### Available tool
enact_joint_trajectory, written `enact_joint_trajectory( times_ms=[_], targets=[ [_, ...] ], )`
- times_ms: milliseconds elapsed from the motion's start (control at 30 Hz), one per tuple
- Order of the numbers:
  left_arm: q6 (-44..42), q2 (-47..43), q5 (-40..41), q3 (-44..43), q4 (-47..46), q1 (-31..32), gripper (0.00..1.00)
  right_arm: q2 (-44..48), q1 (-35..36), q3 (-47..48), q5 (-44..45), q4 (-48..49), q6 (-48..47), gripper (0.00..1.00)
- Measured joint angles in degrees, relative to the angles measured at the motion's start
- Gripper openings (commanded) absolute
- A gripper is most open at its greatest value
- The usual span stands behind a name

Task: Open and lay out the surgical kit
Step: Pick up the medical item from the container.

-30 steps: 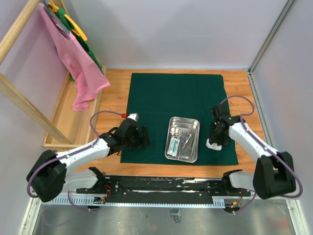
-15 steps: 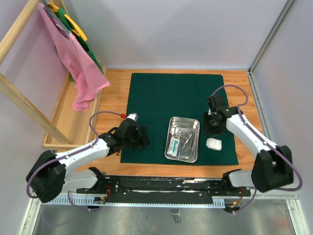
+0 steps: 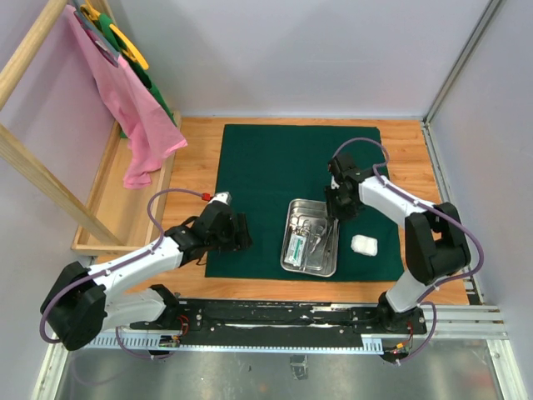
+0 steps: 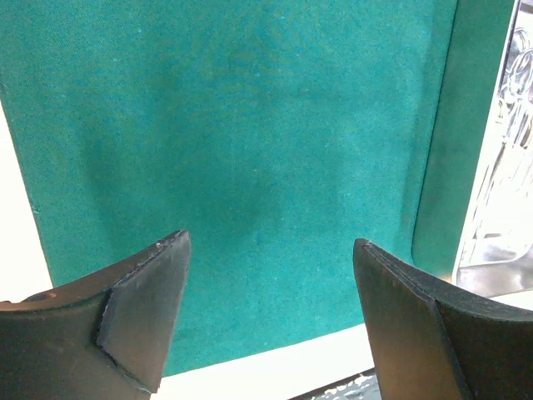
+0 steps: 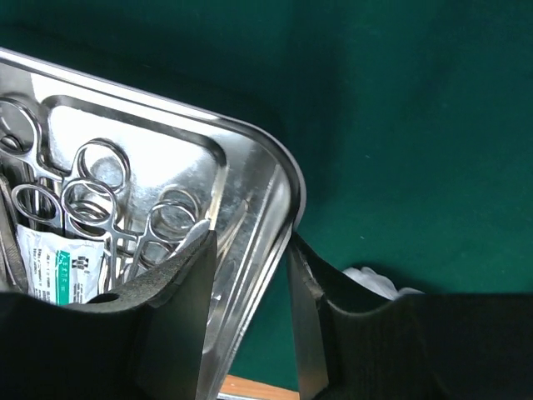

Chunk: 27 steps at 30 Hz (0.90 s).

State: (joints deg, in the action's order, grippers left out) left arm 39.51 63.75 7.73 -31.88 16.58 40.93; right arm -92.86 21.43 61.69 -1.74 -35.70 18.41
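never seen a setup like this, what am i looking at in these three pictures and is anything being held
Two robot arms with two-finger grippers are bolted to a table. One picture looks down from above; the other two come from cameras on the wrists. A green cloth carries a steel tray of clamps and a white packet, with a gauze wad beside it. The left gripper hangs open and empty; the right gripper straddles the tray's rim, jaws apart, apparently not gripping.

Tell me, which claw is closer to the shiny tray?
Right. The right claw sits at the far right corner of the tray, fingers either side of its rim. The left claw hovers over the green cloth's left side, apart from it.
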Motion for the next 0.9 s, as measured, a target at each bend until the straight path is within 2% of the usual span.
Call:
enact_joint_trajectory(
  times_ms=[467, 700, 900],
  targets=[
    [0.3, 0.0, 0.2, -1.6, 0.6, 0.0, 0.83, -0.7, 5.0, 1.4, 0.8, 0.6, -2.3, 0.46],
    [0.3, 0.0, 1.0, -1.6, 1.6, 0.0, 0.83, 11.1, 5.5, 1.7, 1.6, -1.4, -1.4, 0.49],
    [0.2, -1.4, 2.2, -1.6, 3.1, 0.0, 0.84, 16.7, 9.9, -1.4, -4.5, 2.3, 6.2, 0.46]
  ],
)
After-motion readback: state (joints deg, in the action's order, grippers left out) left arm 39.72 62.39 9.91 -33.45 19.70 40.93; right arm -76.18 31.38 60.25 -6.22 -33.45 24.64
